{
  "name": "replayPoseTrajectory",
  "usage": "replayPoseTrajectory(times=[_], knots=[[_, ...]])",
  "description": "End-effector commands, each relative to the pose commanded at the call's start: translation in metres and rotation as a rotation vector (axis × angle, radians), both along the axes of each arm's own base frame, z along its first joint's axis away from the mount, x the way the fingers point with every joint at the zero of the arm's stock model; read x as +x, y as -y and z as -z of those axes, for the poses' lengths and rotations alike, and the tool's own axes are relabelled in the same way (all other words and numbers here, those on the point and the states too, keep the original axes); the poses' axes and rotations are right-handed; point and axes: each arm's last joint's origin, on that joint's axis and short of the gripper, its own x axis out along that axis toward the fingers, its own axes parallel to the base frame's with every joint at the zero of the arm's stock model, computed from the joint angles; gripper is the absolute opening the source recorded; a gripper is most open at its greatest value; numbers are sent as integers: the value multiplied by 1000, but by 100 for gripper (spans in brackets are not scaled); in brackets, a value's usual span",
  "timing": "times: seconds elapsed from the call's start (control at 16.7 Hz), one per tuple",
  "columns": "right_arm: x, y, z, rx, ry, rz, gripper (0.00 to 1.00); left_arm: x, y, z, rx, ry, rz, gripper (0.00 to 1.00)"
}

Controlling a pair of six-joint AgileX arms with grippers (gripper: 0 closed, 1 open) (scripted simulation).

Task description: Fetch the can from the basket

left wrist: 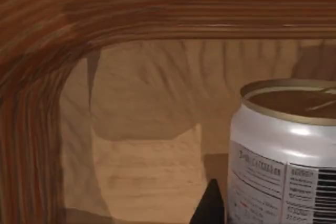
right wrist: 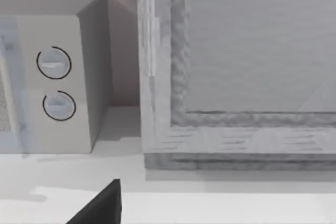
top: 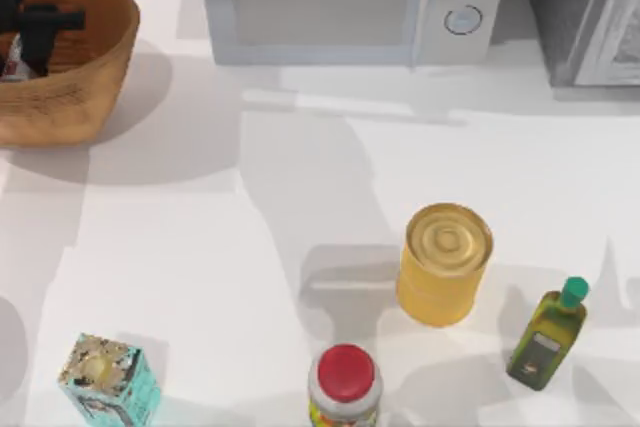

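I cannot tell how my left gripper's (top: pixel 22 47) fingers stand: in the left wrist view only one dark fingertip (left wrist: pixel 210 208) shows, just beside the can (left wrist: pixel 286 156). The can stands upright on the basket's floor, white with printed text and a barcode, its pale gold top open to view. The basket's (left wrist: pixel 47 51) ribbed wall curves round behind and to the side of it.

From the top view, my left arm reaches down into the basket (top: pixel 95 67) at the table's far left corner, and a sliver of the can (top: pixel 12 59) shows under the arm.

My right gripper's fingers I cannot tell either; its wrist view shows one dark tip (right wrist: pixel 100 205) over the white table (right wrist: pixel 220 203), facing the microwave (right wrist: pixel 63 77) and a grey cabinet (right wrist: pixel 236 66).

Elsewhere on the table (top: pixel 200 247) stand a yellow can (top: pixel 444 265), an oil bottle (top: pixel 548 335), a red-lidded jar (top: pixel 345 385) and a teal carton (top: pixel 108 382), all well apart from the basket.
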Motion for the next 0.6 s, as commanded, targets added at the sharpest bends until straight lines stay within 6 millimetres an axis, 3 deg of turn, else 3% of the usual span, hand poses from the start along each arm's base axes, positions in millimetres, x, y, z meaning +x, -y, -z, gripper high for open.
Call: replayPoseTrajectory(times=[0.3,0.6], knots=[[0,0,0,0,0,0,100,-48,6,-65,8,178,-8,0],[0,0,0,0,0,0,100,-135,19,-111,28,391,-1,0]])
